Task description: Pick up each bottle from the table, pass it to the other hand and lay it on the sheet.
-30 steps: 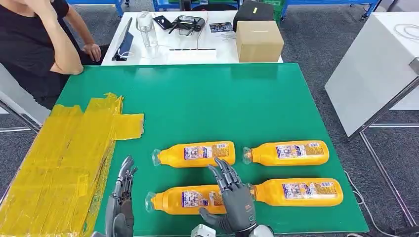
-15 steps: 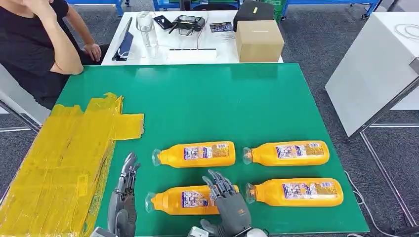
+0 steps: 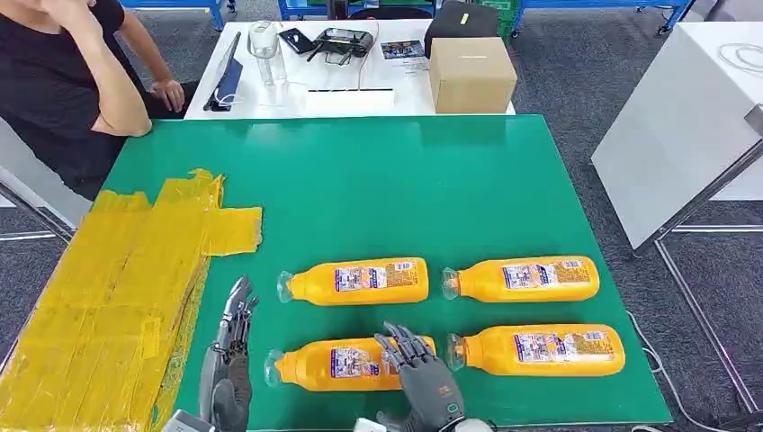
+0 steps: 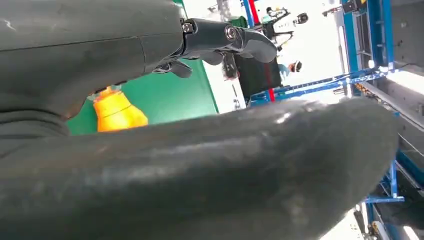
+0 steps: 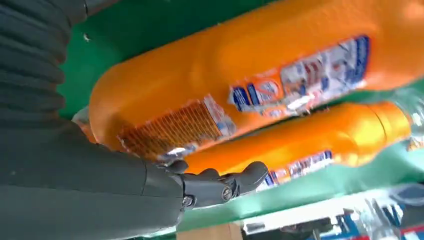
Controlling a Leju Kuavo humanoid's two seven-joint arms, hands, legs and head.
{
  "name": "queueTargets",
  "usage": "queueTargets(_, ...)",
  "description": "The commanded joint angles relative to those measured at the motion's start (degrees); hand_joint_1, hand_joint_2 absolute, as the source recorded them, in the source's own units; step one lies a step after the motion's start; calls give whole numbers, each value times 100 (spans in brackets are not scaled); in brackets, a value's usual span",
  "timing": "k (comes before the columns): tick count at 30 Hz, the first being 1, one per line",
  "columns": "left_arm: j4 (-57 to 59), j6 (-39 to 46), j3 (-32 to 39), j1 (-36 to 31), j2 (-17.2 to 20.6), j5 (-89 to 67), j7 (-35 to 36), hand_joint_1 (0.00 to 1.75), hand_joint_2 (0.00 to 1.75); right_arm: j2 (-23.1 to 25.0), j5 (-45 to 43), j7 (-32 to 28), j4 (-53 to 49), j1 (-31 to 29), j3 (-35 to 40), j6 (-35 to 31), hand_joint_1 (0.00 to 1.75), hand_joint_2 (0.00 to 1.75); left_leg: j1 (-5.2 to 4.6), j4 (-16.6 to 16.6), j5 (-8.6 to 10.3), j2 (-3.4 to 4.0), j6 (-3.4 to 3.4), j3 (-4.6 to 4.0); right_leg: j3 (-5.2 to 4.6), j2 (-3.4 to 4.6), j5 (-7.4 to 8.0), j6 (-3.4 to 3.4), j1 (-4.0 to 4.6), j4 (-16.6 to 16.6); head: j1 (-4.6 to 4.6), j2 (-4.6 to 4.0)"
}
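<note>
Four orange bottles lie on their sides on the green table [image 3: 405,189]: front-left [image 3: 333,364], back-left [image 3: 355,281], back-right [image 3: 526,278] and front-right [image 3: 540,350]. My right hand [image 3: 423,382] is at the table's front edge, its fingers spread over the base end of the front-left bottle, gripping nothing. The right wrist view has that bottle [image 5: 240,70] close above the fingers [image 5: 225,182], with a second bottle [image 5: 310,145] behind. My left hand [image 3: 229,360] hovers with straight fingers between the yellow sheet [image 3: 117,297] and the front-left bottle's cap; that bottle's orange neck [image 4: 117,112] appears in the left wrist view.
A person in black [image 3: 63,81] sits at the back left corner. Behind the green table a white table holds a cardboard box [image 3: 471,74], a clear bottle [image 3: 266,49] and devices. Another white table [image 3: 684,117] stands to the right.
My right hand has come down, its fingertips now over the front-left bottle's base instead of raised higher above that bottle. My left hand edged slightly forward.
</note>
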Motion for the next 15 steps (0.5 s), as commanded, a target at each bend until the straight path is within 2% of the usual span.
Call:
queueTargets(1,390,-18,-134,-217,208,115,15,0,0,-717,355,407,327,-439,312,539,0,175,5,-11,-1,3,-2,18,22,-4,2,-4,5,-18,0,0)
queueTargets(3,388,-36,-127,-224,210,130,15,0,0,-885,431,413,259,-546,279,718,0,175,4,-10,-2,5,-1,18,21,-3,3,-3,4,-18,0,0)
queueTargets(7,453,-59,-151,-302,260,202,15,0,0,-1351,383,58,171,-1013,60,1551,0,175,-1,-5,0,8,1,11,13,2,4,0,-1,-10,0,0)
queueTargets(9,538,-107,-217,-390,324,287,15,0,0,-1843,-158,-256,184,-1560,24,2374,0,175,-4,-4,1,13,3,11,10,6,7,1,-5,-9,0,0)
queueTargets(10,575,-105,-262,-427,356,327,15,0,0,-2095,-444,-405,183,-1862,75,2699,12,175,-3,-4,3,19,4,14,12,9,10,2,-4,-12,0,0)
queueTargets(11,643,-87,-359,-509,411,359,15,0,0,-2444,-951,-587,187,-2410,190,3161,72,175,-1,0,2,29,5,14,12,18,18,7,-1,-13,2,0)
queueTargets(12,688,-90,-447,-570,454,386,15,0,0,-2648,-1331,-696,227,-2879,344,3580,169,175,-10,0,8,20,9,10,8,11,16,9,-10,-5,-2,0)
queueTargets(14,769,6,-604,-660,513,447,15,0,0,-2830,-1948,-718,383,-3864,788,4229,175,175,-22,10,13,48,20,7,-8,42,30,23,-19,5,-2,0)
queueTargets(15,792,28,-665,-691,541,489,15,0,0,-2861,-2206,-671,436,-4204,1057,4384,175,175,-29,7,21,35,30,6,-3,33,29,31,-26,8,-2,0)
